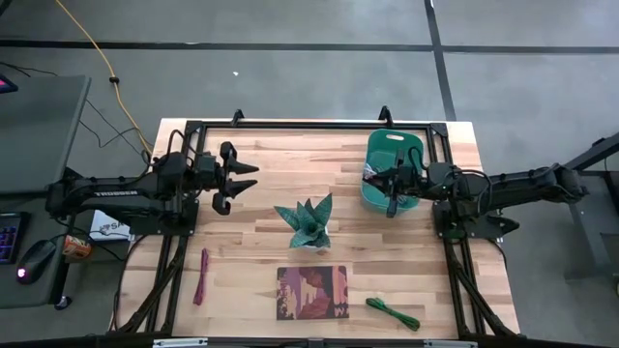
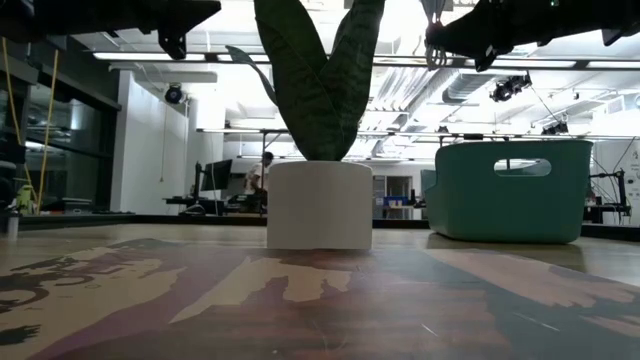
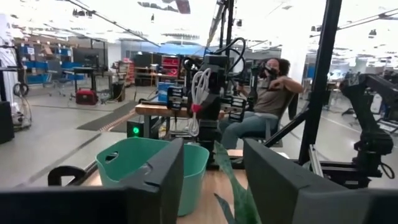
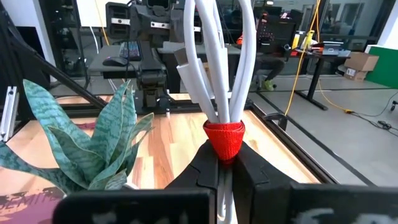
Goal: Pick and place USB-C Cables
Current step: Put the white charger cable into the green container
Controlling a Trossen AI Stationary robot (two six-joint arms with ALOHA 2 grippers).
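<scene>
Left gripper point(image 1: 242, 183) hovers over the table's point(image 1: 290, 155) left rear part, fingers partly open, nothing between them. Dark red cable point(image 1: 201, 276) lies on the wood near the front left. Teal paper plant point(image 1: 308, 224) stands mid-table; book point(image 1: 311, 293) lies in front of it. Green cable point(image 1: 393, 312) lies just right of the book. Right gripper point(image 1: 393, 189) hangs over the teal bin's point(image 1: 397, 144) left edge, fingers clamped on the white cable point(image 4: 217, 56) at its red tie point(image 4: 224, 137). Grey-silver cable: cannot tell where.
</scene>
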